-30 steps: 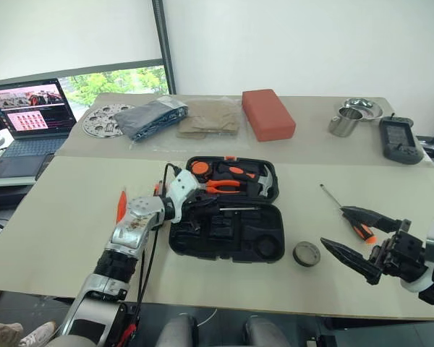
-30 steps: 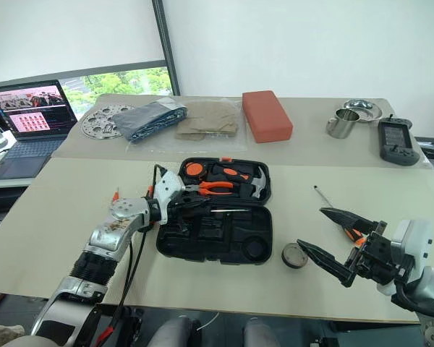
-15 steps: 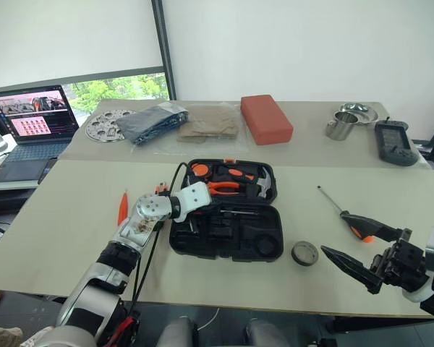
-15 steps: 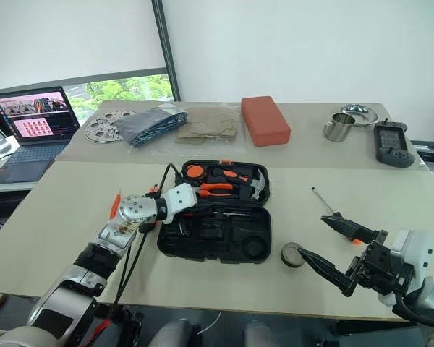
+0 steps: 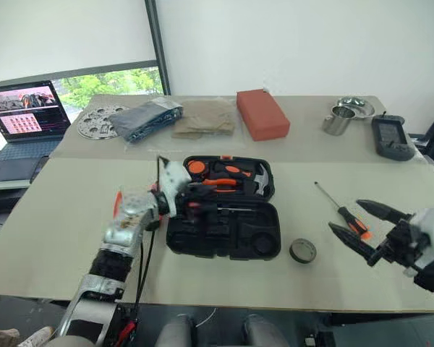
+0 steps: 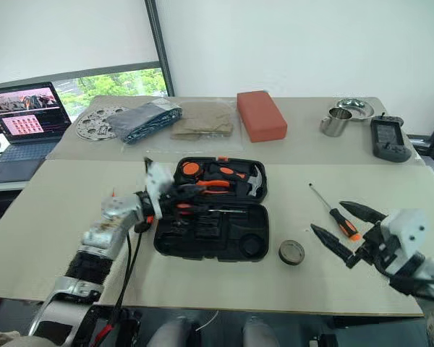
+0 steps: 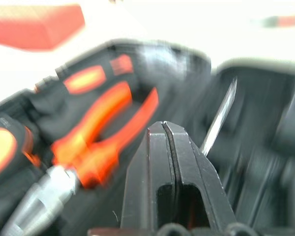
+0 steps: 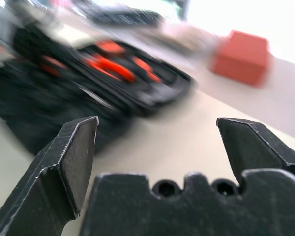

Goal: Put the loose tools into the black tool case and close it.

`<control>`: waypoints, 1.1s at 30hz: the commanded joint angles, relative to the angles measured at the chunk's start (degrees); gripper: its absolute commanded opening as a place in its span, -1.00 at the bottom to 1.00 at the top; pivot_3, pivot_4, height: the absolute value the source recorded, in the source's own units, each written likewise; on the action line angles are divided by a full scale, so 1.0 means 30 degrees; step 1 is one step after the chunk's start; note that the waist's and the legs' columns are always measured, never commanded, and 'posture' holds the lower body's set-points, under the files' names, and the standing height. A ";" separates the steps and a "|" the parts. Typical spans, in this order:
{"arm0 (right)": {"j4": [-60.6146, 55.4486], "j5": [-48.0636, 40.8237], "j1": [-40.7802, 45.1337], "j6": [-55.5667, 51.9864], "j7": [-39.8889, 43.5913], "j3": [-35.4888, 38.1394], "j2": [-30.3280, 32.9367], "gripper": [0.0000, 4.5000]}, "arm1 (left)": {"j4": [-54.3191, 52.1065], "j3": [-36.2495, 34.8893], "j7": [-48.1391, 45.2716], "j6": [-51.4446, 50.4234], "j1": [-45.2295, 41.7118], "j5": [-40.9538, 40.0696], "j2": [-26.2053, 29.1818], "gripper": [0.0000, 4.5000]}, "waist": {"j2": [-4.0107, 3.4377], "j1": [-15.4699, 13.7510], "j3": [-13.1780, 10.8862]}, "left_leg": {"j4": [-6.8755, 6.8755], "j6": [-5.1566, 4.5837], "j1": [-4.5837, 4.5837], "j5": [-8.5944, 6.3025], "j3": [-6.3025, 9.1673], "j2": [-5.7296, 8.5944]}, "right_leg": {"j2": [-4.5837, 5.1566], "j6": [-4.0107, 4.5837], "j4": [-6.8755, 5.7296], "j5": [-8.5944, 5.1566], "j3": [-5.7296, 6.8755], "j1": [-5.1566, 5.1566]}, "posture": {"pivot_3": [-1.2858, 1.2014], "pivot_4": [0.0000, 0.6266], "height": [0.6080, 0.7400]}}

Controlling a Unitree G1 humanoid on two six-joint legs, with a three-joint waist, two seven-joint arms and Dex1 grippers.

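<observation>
The black tool case [image 5: 264, 238] lies open in the middle of the near table. One long screwdriver [image 5: 231, 209] lies in its tray. My left gripper [image 5: 197, 194] hovers over the case's left side, pointing right. In the left wrist view its fingers [image 7: 152, 162] are pressed together with nothing between them. A second long screwdriver [image 5: 340, 211] lies on the table to the right of the case. My right gripper [image 5: 345, 215] hangs open above its handle. The tape roll [image 5: 302, 250] sits just off the case's right front corner. A small orange screwdriver [image 5: 118, 201] shows beside my left arm.
Orange-handled pliers [image 5: 220, 182] and a hammer [image 5: 264, 179] sit in the case lid. On the far table are a red block [image 5: 262, 113], bagged cloths [image 5: 202, 119], a metal cup [image 5: 338, 120], a bowl [image 5: 354, 107] and a grey handheld device [image 5: 390, 137]. A laptop [image 5: 22, 119] stands far left.
My left gripper has risen out of the case tray, leaving the screwdriver lying there. My right gripper has shifted right and farther out, still open by the second screwdriver. The camera view has shifted slightly.
</observation>
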State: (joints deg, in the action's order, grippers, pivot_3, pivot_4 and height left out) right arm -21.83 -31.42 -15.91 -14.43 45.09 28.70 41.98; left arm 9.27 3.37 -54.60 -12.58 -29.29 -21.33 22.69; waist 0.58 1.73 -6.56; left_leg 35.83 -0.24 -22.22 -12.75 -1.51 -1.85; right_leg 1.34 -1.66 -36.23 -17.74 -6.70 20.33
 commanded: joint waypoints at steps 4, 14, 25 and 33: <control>0.5550 0.2942 0.4032 -0.2589 -0.1176 -0.2159 0.2345 1.00 | -0.5342 -0.1929 -0.2440 -0.6456 -0.0055 -0.5239 0.3489 0.03 | -0.0061 -0.0061 -0.0017 | -0.0036 -0.0033 -0.0001 -0.0024 0.0000 0.0013 | 0.0005 -0.0003 0.0049 -0.0006 -0.0009 -0.0002 | 0.03 -0.52 1.00; 1.1558 0.3915 0.8251 -0.6665 0.2036 -0.6007 0.4611 0.54 | -0.8071 -0.2126 -0.3917 -0.9062 0.0535 -0.6534 0.6933 1.00 | -0.0081 -0.0129 -0.0084 | -0.0012 -0.0034 0.0014 -0.0023 -0.0008 0.0024 | -0.0003 0.0004 0.0072 -0.0008 -0.0017 -0.0024 | 0.03 -0.52 1.00; 1.2744 0.5189 0.9010 -0.5365 0.2898 -0.6207 0.5194 -0.57 | -0.9626 -0.1864 -0.5865 -0.8329 0.2010 -0.6664 0.8763 1.00 | -0.0061 -0.0144 -0.0100 | -0.0013 -0.0034 0.0023 -0.0023 -0.0010 0.0010 | -0.0012 0.0005 0.0074 -0.0010 -0.0013 -0.0026 | 0.03 -0.52 1.00; 1.0196 0.4115 1.1048 -0.2949 0.4353 -0.6257 0.3882 -0.57 | -0.9545 -0.2365 -0.6123 -0.7769 0.2198 -0.6650 0.8850 1.00 | -0.0100 0.0111 -0.0134 | -0.0012 -0.0034 0.0026 -0.0023 -0.0022 0.0012 | -0.0023 0.0005 0.0064 -0.0010 -0.0036 -0.0016 | 0.03 -0.52 1.00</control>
State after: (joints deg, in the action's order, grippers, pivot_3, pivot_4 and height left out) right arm 14.77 -15.89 15.29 -26.00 55.56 9.56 54.68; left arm -18.14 -1.49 -72.76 -37.09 -22.72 -40.75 48.18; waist 0.28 2.06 -6.96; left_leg 35.78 -0.34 -22.15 -12.82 -1.57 -1.82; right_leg 1.21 -1.65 -36.04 -17.77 -6.81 20.29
